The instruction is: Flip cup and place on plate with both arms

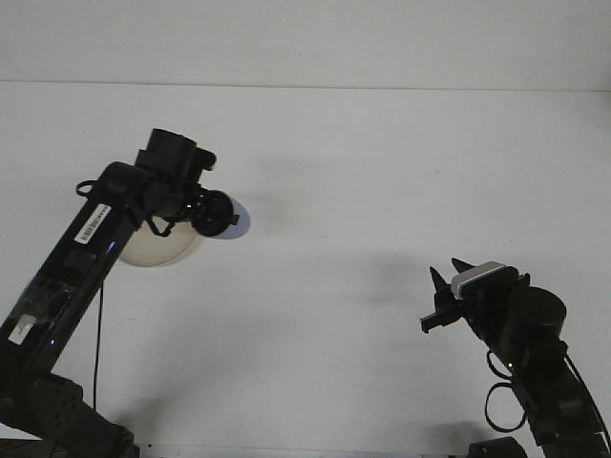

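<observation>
My left gripper is raised over the left half of the table and is shut on the pale blue cup. Only a sliver of the cup shows, to the right of the black fingers. The cream plate lies just below and to the left of the cup, mostly hidden by the left arm. I cannot tell whether the cup touches the plate. My right gripper stands open near the front right, fingers pointing up and to the left, with nothing between them.
The white table runs to a pale back wall along the top. The left arm's black link crosses the front left corner, with a cable hanging beneath it. The right arm's base fills the front right corner.
</observation>
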Motion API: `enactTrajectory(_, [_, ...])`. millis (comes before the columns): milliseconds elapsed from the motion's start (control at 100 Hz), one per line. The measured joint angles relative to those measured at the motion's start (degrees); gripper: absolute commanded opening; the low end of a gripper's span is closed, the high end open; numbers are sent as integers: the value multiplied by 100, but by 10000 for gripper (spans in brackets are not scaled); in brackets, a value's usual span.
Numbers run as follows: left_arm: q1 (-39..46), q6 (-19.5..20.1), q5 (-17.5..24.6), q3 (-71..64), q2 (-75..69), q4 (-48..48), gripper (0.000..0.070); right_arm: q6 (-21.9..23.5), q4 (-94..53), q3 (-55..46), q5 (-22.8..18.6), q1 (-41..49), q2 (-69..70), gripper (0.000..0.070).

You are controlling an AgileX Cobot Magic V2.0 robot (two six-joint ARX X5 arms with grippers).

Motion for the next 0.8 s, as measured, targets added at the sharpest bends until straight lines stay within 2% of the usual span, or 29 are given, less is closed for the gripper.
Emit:
enactTrajectory(350, [1663, 66, -15, -2, 24, -304, 14, 0, 0, 0, 0, 0, 0, 276])
enactTrajectory(800, [2485, 76, -15, -98, 1150, -129, 14, 0, 0, 0, -2, 0, 0, 276])
